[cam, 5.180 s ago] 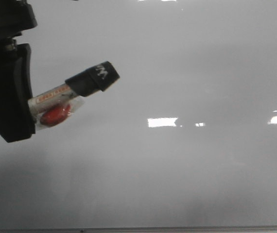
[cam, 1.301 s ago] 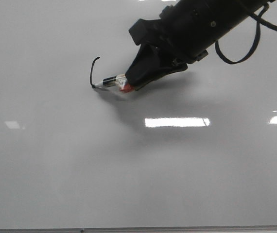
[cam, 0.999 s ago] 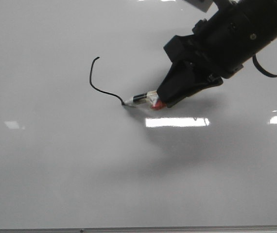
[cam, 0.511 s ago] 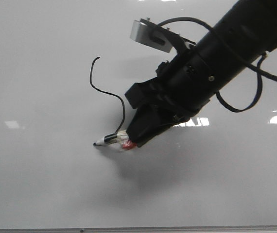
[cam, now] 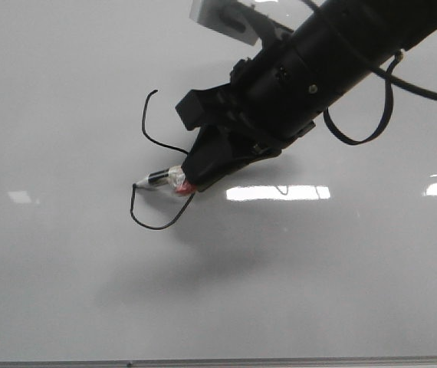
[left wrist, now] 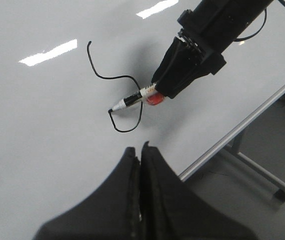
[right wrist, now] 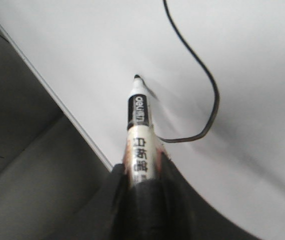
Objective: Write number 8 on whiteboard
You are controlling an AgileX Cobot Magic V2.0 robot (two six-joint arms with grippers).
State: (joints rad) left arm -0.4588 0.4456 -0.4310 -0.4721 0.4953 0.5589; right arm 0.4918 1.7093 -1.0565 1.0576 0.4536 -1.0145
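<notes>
The right pincer (cam: 195, 172) pinches a marker (cam: 161, 179), tip touching the whiteboard (cam: 65, 291) on the unfinished number 8 (cam: 151, 165); the left pincer (left wrist: 138, 160) is pressed together.

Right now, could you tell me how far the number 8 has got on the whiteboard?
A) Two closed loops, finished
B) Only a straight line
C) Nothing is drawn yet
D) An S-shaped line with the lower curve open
D: the number 8 is so far an S-shaped stroke, its lower curve unclosed, with the marker tip at the line's end on the whiteboard, held in the right claw.

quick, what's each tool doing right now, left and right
Left tool: closed, holding nothing.
Right tool: closed on the marker, tip on the whiteboard.
</notes>
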